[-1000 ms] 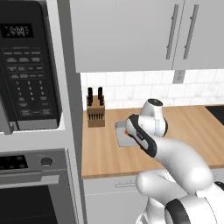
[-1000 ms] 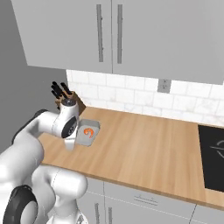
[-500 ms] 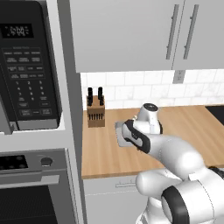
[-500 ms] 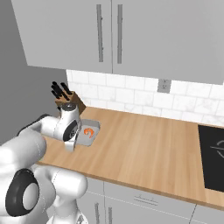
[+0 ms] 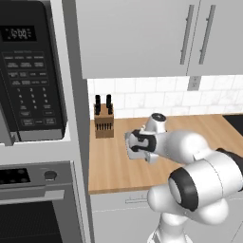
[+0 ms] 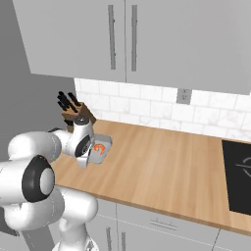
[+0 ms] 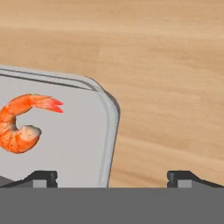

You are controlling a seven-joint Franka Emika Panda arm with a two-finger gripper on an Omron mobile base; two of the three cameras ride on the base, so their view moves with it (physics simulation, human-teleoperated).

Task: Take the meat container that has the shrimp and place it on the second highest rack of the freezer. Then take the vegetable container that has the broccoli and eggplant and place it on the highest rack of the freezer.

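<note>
A small orange-pink shrimp [image 7: 19, 127] lies curled in a shallow grey meat container [image 7: 83, 144] on the wooden counter [image 7: 166, 87]. My gripper [image 7: 113, 178] is open and low over the container's right rim, with one fingertip [image 7: 41, 177] over the tray and the other over bare wood. In the right base view the gripper [image 6: 84, 161] hangs at the near left edge of the container [image 6: 104, 153], and the shrimp [image 6: 100, 148] shows beside it. In the left base view my hand covers most of the container [image 5: 127, 141]. The freezer, broccoli and eggplant are out of view.
A knife block [image 5: 104, 124] [image 6: 73, 105] stands against the tiled wall just behind the container. The microwave [image 5: 28, 71] and oven [image 5: 33, 190] column rises to the left. A black cooktop [image 6: 238, 171] sits at the counter's far right. Upper cabinets [image 6: 122, 39] hang overhead.
The arm has changed its pose at the elbow, but the hand has barely moved at the container's edge. The container and shrimp have stayed put.
</note>
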